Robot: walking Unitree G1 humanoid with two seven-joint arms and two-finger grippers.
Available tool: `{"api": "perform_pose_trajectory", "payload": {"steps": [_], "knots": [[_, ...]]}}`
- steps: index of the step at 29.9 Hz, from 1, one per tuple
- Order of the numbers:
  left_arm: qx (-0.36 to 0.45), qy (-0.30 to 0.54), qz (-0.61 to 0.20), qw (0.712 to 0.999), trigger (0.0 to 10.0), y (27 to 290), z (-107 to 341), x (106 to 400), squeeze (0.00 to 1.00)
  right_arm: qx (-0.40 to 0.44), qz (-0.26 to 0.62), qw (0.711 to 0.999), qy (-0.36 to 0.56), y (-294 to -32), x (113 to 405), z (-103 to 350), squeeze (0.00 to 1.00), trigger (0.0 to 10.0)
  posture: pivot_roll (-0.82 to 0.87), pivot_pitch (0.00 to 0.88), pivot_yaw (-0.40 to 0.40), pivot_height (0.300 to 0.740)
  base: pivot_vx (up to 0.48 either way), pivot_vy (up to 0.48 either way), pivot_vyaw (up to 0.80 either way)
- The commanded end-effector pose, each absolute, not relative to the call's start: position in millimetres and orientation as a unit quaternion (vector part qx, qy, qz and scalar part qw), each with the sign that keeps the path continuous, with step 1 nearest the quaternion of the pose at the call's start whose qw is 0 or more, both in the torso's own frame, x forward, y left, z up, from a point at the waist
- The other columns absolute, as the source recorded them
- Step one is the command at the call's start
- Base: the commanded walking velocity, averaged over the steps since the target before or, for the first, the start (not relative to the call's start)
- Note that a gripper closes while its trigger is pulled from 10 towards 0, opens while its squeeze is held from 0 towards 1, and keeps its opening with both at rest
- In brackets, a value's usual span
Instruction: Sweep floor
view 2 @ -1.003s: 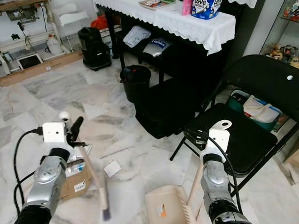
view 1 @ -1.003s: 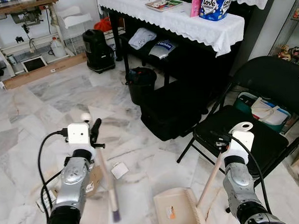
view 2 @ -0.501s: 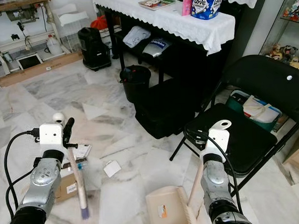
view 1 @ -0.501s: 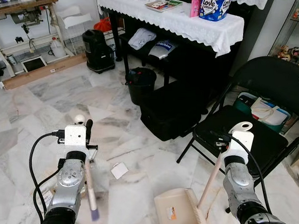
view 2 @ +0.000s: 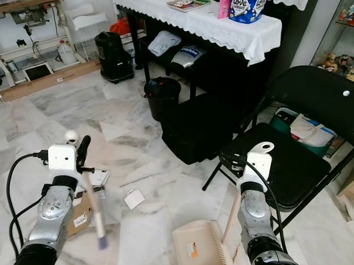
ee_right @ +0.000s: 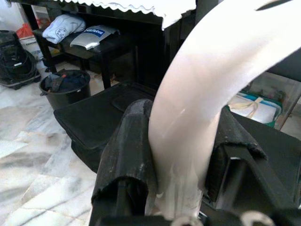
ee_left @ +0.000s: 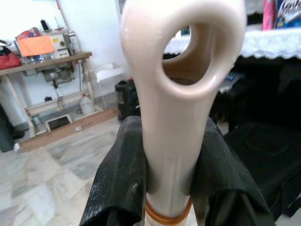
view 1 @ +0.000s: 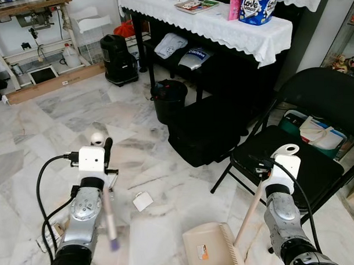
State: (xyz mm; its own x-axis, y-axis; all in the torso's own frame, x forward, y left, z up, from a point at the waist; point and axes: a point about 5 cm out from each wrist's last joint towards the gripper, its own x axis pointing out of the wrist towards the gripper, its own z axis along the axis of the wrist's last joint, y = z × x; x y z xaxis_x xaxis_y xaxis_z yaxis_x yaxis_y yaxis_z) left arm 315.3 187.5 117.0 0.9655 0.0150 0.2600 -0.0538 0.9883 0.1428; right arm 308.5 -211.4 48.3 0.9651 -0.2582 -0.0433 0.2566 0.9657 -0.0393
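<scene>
My left gripper (view 1: 104,151) is shut on the cream handle of a hand brush (view 1: 107,210). The brush hangs down to a blurred purple tip just above the marble floor. Its ringed handle end (ee_left: 182,70) rises between the black fingers (ee_left: 120,183). My right gripper (view 1: 266,165) is shut on the pale handle (view 1: 249,214) of a beige dustpan (view 1: 207,252), which rests on the floor between my arms. A white paper scrap (view 1: 143,201) lies on the floor between brush and dustpan. A small cardboard box (view 2: 82,210) and some litter sit by my left arm.
A black folding chair (view 1: 317,162) stands close on the right. Ahead are a black case (view 1: 206,134), a black bin (view 1: 168,99) and a table with a white cloth (view 1: 220,27). A black vacuum (view 1: 117,59) stands farther back. Open marble floor lies to the left.
My left arm swung the brush to the left, away from the paper scrap, then eased back slightly. The right arm and dustpan have stayed put.
</scene>
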Motion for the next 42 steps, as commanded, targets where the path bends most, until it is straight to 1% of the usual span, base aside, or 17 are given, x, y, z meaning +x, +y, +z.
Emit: {"api": "perform_pose_trajectory", "payload": {"steps": [1, 5, 9, 14, 20, 24, 25, 34, 42], "knots": [[0.082, -0.17, 0.015, 0.982, 10.0, 186, 134, 319, 0.0, -0.017, -0.132, 0.991, 0.007, -213, 312, 55, 0.0, 10.0, 0.04, 0.0, -0.022, 0.74, 0.0, 0.0, 0.0], [0.085, -0.148, 0.005, 0.985, 10.0, 187, 124, 318, 0.0, -0.017, -0.131, 0.991, 0.005, -212, 312, 56, 0.0, 10.0, 0.05, 0.0, -0.024, 0.74, 0.0, 0.0, 0.0], [0.067, -0.109, -0.039, 0.991, 10.0, 183, 107, 314, 0.0, -0.018, -0.133, 0.991, 0.002, -214, 312, 56, 0.0, 10.0, 0.04, 0.0, -0.03, 0.74, 0.0, 0.0, 0.0], [0.069, -0.088, -0.038, 0.993, 10.0, 185, 96, 310, 0.0, -0.022, -0.134, 0.991, 0.004, -215, 310, 55, 0.0, 10.0, 0.04, 0.0, -0.035, 0.74, 0.0, 0.0, 0.0], [0.073, -0.05, -0.033, 0.996, 10.0, 199, 80, 303, 0.0, -0.036, -0.139, 0.99, 0.012, -219, 305, 50, 0.0, 10.0, 0.04, 0.0, -0.042, 0.74, 0.0, 0.0, 0.0], [0.084, -0.027, -0.042, 0.995, 10.0, 199, 68, 299, 0.0, -0.038, -0.14, 0.989, 0.018, -220, 302, 46, 0.0, 10.0, 0.03, 0.0, -0.045, 0.74, 0.0, 0.0, 0.0], [0.086, -0.015, -0.043, 0.995, 10.0, 199, 61, 295, 0.0, -0.038, -0.141, 0.989, 0.017, -220, 300, 45, 0.0, 10.0, 0.0, 0.0, -0.041, 0.74, 0.0, 0.0, 0.0], [0.07, -0.009, -0.043, 0.997, 10.0, 193, 53, 292, 0.0, -0.042, -0.149, 0.988, 0.015, -226, 294, 43, 0.0, 10.0, -0.01, 0.0, -0.047, 0.74, 0.0, 0.0, 0.0], [0.069, -0.006, -0.035, 0.997, 10.0, 200, 49, 287, 0.0, -0.043, -0.161, 0.986, 0.022, -233, 288, 38, 0.0, 10.0, -0.02, 0.0, -0.045, 0.74, 0.0, 0.0, 0.0]]}}
